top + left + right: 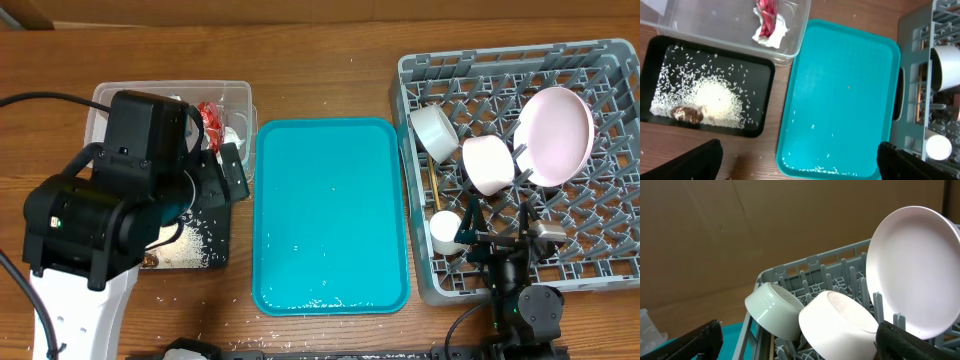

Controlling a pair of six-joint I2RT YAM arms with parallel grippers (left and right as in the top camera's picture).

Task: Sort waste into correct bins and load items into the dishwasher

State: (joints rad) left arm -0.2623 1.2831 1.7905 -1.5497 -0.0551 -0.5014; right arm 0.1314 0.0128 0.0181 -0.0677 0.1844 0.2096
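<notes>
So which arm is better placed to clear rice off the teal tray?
Probably left: the left gripper hovers by the teal tray and black tray; the right gripper is at the dish rack.

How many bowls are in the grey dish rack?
2. The white bowl is tipped near the left edge of the rack; the pink bowl stands beside it, next to the plate. None seems hidden.

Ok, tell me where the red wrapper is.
In the overhead view, the red wrapper lies in the clear tub at upper left, against the white napkin.
</notes>
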